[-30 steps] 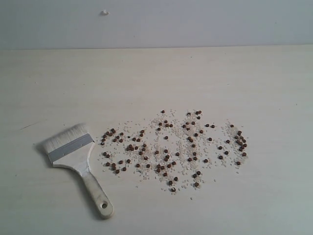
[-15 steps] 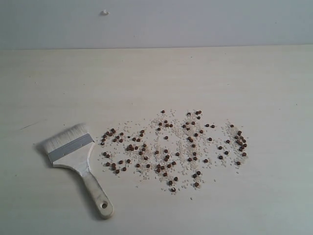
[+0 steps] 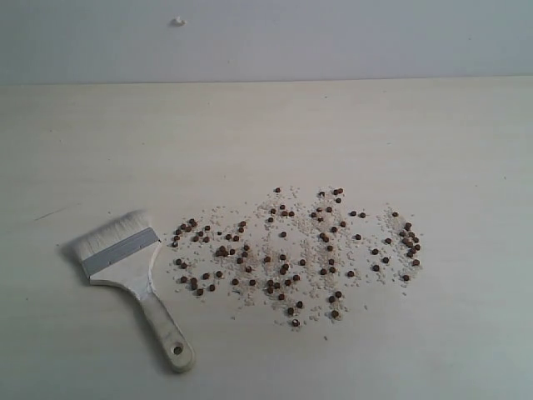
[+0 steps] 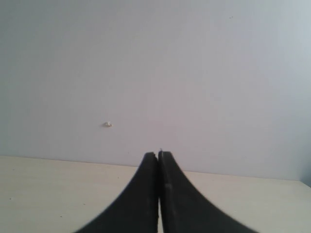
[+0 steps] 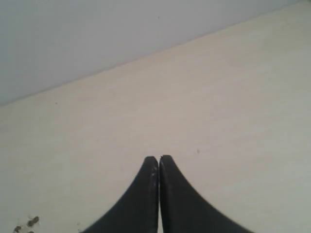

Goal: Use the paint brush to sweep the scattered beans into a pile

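Observation:
Dark reddish-brown beans (image 3: 296, 250) lie scattered with tiny whitish grains in a wide band across the middle of the pale table (image 3: 266, 133). The paint brush (image 3: 133, 279) lies flat to their left, whitish bristles pointing to the far left and its holed wooden handle toward the front edge. Neither arm shows in the exterior view. My left gripper (image 4: 159, 154) is shut and empty, facing the grey wall above the table. My right gripper (image 5: 159, 158) is shut and empty over bare tabletop. A few beans (image 5: 29, 223) show at the edge of the right wrist view.
A grey wall (image 3: 333, 37) rises behind the table's far edge, with a small white fitting (image 3: 178, 21) on it. Bare tabletop stretches behind the beans and to their right.
My right gripper has moved lower and sideways and turned; the brush and beans have not moved.

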Controlling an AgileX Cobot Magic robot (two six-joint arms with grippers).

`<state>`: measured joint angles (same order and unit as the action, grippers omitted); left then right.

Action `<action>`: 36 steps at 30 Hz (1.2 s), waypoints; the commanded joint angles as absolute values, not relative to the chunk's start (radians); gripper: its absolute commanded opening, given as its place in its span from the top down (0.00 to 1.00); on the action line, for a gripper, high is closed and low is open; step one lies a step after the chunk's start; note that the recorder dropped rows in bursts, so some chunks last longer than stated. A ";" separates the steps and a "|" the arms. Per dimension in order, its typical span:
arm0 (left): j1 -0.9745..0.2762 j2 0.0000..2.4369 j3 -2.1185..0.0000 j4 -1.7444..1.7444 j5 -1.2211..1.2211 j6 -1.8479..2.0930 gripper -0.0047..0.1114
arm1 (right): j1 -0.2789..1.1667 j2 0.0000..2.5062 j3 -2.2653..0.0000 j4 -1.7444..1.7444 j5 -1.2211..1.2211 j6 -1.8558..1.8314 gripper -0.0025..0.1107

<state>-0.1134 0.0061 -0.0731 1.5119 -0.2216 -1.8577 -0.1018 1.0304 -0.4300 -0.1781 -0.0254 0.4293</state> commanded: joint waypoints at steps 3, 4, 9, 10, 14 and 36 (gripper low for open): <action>-0.119 0.000 -0.068 1.516 -0.222 -1.861 0.96 | -0.105 1.073 -0.543 -0.194 0.157 0.392 0.98; -0.119 0.000 -0.068 1.516 -0.222 -1.861 0.96 | -0.105 1.073 -0.561 -0.194 0.192 0.378 0.98; -0.119 0.000 -0.068 1.516 -0.222 -1.861 0.96 | -0.105 1.073 -0.569 -0.190 0.195 0.365 0.98; -0.119 0.000 -0.068 1.516 -0.222 -1.861 0.96 | -0.105 1.073 -0.569 -0.177 0.182 0.365 0.98; -0.119 0.000 -0.068 1.516 -0.222 -1.861 0.96 | -0.031 1.073 -0.583 -0.072 0.158 0.248 0.98; -0.119 0.000 -0.068 1.516 -0.222 -1.861 0.96 | 0.629 1.485 -1.000 0.000 0.521 0.098 0.98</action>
<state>-0.1134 0.0061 -0.0731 1.5119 -0.2216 -1.8577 0.5795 1.4187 -0.9493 0.0000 0.4761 0.1168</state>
